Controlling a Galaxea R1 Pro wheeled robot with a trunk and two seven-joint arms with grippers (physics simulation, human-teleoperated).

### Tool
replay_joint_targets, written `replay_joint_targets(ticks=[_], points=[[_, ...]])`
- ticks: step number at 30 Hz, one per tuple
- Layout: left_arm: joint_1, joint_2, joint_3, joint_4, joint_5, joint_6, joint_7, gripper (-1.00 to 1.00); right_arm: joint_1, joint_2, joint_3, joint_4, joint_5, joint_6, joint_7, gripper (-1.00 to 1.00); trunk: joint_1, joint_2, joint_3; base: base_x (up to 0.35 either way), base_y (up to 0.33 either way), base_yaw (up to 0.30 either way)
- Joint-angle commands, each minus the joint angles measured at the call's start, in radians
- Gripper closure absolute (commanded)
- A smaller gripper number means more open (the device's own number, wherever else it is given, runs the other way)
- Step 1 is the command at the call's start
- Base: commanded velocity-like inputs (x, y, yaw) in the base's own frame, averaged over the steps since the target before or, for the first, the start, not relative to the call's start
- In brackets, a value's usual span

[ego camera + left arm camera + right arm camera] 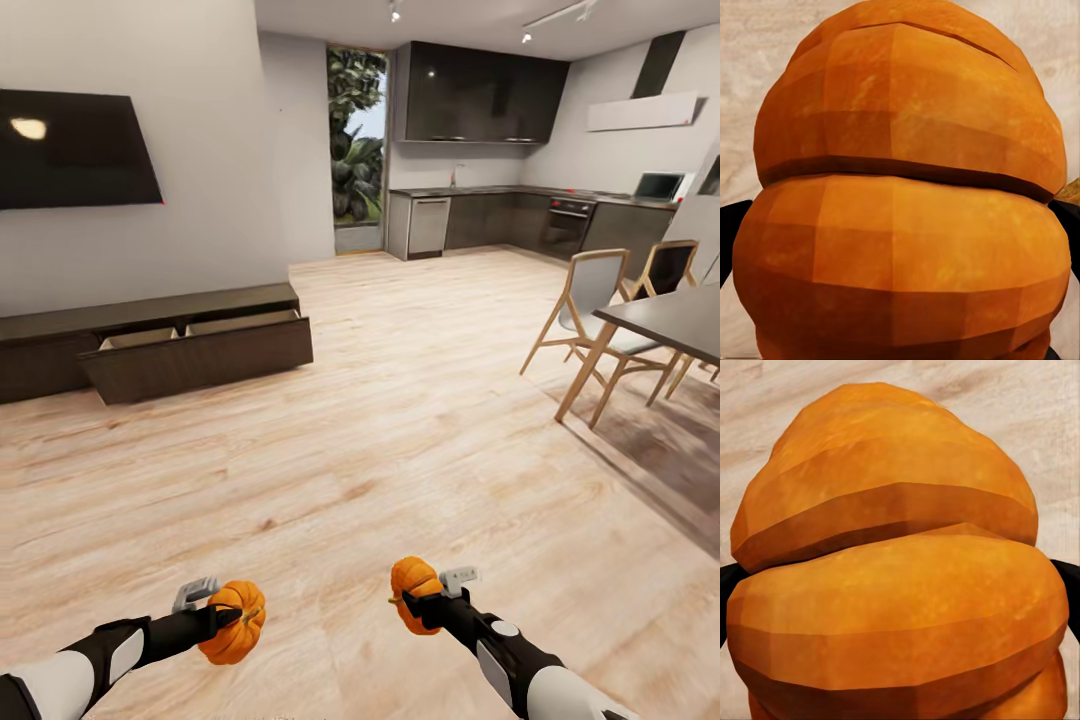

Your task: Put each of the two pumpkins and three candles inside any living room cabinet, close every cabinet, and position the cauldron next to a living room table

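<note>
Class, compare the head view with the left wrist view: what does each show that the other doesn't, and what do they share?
Head view alone: the cabinet with its drawer open, the dining table, the TV, the right gripper holding the right pumpkin. Left wrist view alone: close-up ribs of the left pumpkin. Shared: that pumpkin in the left gripper, over wooden floor.

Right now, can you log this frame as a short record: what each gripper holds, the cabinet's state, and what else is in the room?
left gripper: shut on a pumpkin
right gripper: shut on the other pumpkin
cabinet: ahead on the left, against the wall under the TV
drawer: pulled open, contents not visible from here
floor: pale wood
dining table: right side, with chairs
background: kitchen
</note>
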Motion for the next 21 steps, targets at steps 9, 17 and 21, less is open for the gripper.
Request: replay_joint_targets(ticks=[9,17,21], points=[[0.000,0.000,0.006,-0.001,0.002,0.000,0.000,1.00,0.000,0.000,-0.002,0.000,-0.002,0.000,0.001,1.00,0.000,0.000,0.000,0.000,-0.016,0.288],[0.000,0.001,0.006,-0.001,0.002,0.001,0.000,1.00,0.000,0.001,-0.002,0.001,-0.002,-0.001,0.002,1.00,0.000,0.000,0.001,0.062,-0.203,0.224],[0.000,0.002,0.006,-0.001,0.002,0.000,0.000,1.00,0.000,0.001,-0.002,0.001,-0.001,0.000,0.001,1.00,0.000,0.000,0.004,0.114,-0.149,0.221]])
